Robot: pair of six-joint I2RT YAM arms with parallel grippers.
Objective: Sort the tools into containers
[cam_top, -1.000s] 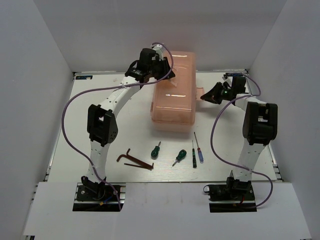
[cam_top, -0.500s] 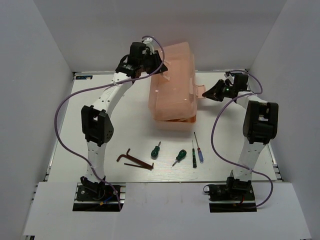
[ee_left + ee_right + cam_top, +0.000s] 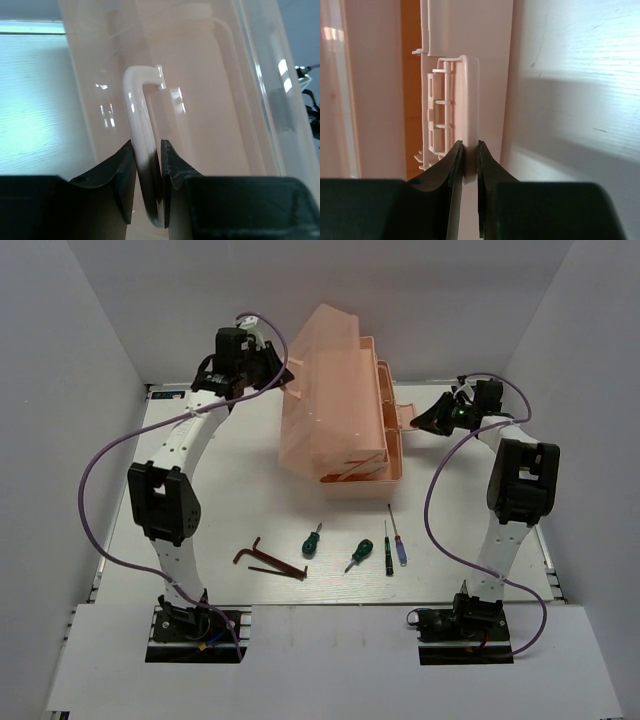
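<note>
The salmon-pink toolbox (image 3: 392, 445) stands at the back middle with its lid (image 3: 325, 390) swung up and tilted left. My left gripper (image 3: 284, 379) is shut on the pale lid handle (image 3: 141, 115), its jaws pinching the loop (image 3: 148, 150). My right gripper (image 3: 418, 424) is shut on the toolbox's side latch tab (image 3: 469, 100), seen between the jaws (image 3: 470, 147). On the table in front lie two brown hex keys (image 3: 262, 558), two green-handled screwdrivers (image 3: 312, 540) (image 3: 360, 554), a dark precision screwdriver (image 3: 387, 552) and a blue-handled one (image 3: 399, 545).
White walls close in the table on the left, back and right. The arm bases (image 3: 195, 625) (image 3: 465, 625) sit at the near edge. Purple cables (image 3: 100, 470) loop beside both arms.
My left gripper has moved up and to the left with the handle, and the lid has swung from closed to raised. My right gripper has stayed on the latch tab.
</note>
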